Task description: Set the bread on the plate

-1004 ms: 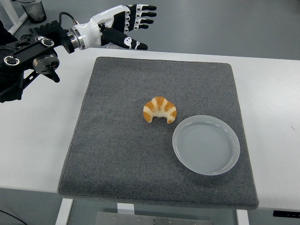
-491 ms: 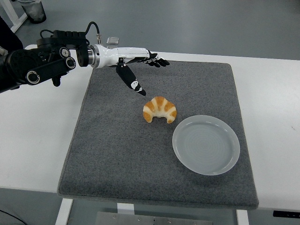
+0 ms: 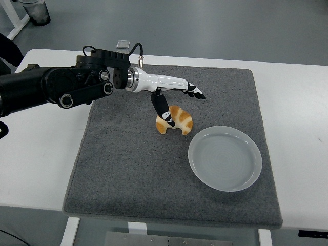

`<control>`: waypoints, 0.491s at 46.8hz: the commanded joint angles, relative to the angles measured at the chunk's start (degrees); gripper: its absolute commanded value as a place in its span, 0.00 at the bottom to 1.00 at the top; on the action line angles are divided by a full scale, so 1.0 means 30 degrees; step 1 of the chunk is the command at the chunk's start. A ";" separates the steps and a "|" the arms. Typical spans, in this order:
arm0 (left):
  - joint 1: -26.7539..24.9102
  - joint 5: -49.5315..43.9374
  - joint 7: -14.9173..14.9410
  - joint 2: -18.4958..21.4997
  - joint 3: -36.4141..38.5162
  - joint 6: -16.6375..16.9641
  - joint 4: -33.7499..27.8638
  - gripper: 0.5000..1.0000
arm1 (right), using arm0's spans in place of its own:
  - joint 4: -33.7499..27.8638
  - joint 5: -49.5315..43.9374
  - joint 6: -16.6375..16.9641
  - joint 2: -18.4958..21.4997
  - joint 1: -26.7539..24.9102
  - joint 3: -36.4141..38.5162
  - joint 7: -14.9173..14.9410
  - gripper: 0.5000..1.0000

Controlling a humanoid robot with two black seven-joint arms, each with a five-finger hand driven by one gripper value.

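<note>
1. The left hand [image 3: 169, 97] hovers over the bread [image 3: 175, 120], fingers extended, thumb down, holding nothing.
2. The bread lies on the mat [image 3: 128, 154], beside the plate [image 3: 225, 158].
3. Recommended: lower squarely, then close gently around both sides.

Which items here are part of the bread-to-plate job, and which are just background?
Part of the job:
- croissant, on the grey mat
- empty plate, to its right
- left hand, fingers spread over the croissant

Background:
- grey mat
- white table
- dark bin on the floor, top left
</note>
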 commanded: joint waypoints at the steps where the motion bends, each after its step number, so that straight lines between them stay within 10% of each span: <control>1: 0.0092 0.0000 0.0063 -0.0171 0.0086 0.0351 0.0137 0.99 | -0.0024 0.0000 0.0001 0.0000 -0.0003 -0.0027 -0.0001 0.90; 23: 0.0209 0.0000 0.0093 -0.0230 0.1522 0.1875 0.0547 0.96 | 0.0005 0.0000 0.0001 0.0000 -0.0003 0.0002 -0.0001 0.90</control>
